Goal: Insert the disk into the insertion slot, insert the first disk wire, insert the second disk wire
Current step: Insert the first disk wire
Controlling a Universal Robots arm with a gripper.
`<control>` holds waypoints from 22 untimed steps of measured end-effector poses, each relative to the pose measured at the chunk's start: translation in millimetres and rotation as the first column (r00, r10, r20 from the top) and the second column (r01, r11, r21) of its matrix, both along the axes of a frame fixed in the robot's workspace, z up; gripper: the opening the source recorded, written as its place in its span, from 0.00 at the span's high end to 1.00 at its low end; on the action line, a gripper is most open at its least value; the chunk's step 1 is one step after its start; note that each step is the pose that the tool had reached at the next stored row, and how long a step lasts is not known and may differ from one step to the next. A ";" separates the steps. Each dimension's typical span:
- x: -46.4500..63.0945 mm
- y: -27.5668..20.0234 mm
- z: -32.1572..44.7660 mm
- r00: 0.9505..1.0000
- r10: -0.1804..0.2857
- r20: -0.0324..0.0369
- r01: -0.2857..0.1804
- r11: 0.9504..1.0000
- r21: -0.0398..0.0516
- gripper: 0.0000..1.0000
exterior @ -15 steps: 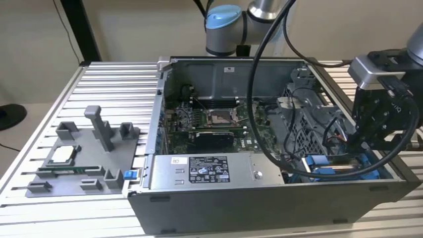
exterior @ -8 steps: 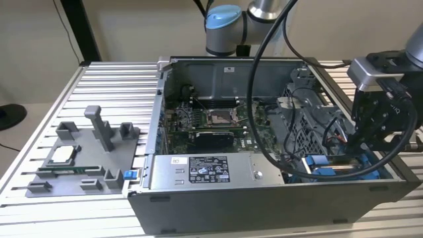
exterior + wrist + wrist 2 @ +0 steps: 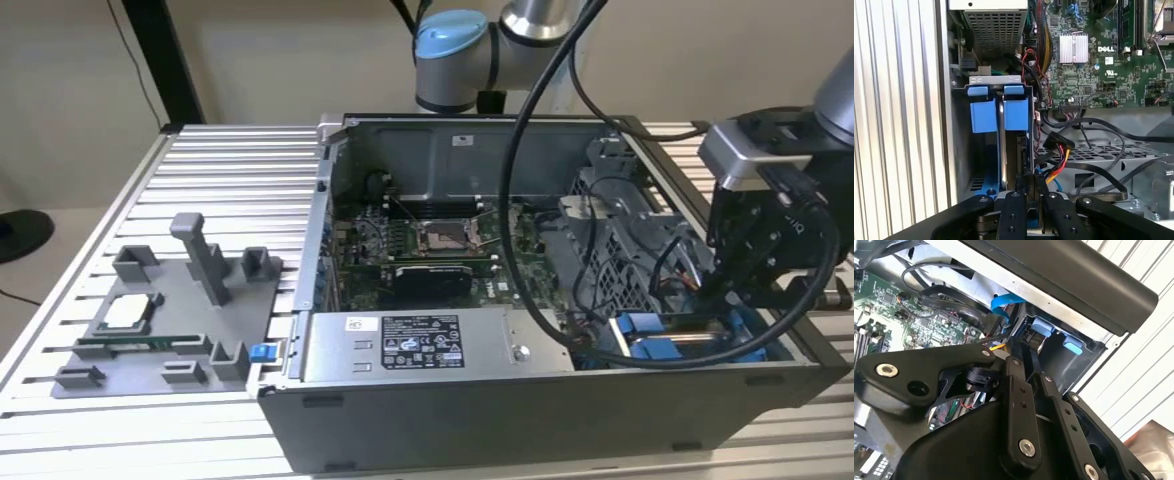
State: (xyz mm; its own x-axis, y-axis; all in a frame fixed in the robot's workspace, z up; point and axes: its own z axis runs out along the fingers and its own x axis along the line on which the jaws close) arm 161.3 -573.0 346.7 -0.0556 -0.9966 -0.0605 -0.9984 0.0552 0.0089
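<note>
Loose cables beside insertion slot

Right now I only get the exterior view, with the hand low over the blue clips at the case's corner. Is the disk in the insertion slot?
Observer: It looks so. In the first wrist view a flat body, seemingly the disk, stands on edge under a blue tab in the insertion slot, in the compartment nearer the motherboard.
Operator: And the wires, is either one plugged into it?
Observer: I can't see one on it. A black connector with yellow, red and black wires hangs beside the slot on the motherboard side, apart from the disk.
</note>
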 end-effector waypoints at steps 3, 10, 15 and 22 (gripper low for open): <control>0.0 0.0 -0.8 1.000 0.022 0.000 -0.022 1.000 0.000 1.00; 0.5 0.0 -3.6 0.999 0.032 0.000 -0.032 0.999 0.000 1.00; 1.7 0.0 -4.8 0.999 0.032 0.000 -0.032 0.999 0.000 1.00; 0.6 -1.2 -5.0 0.999 0.032 0.000 -0.032 0.999 0.000 1.00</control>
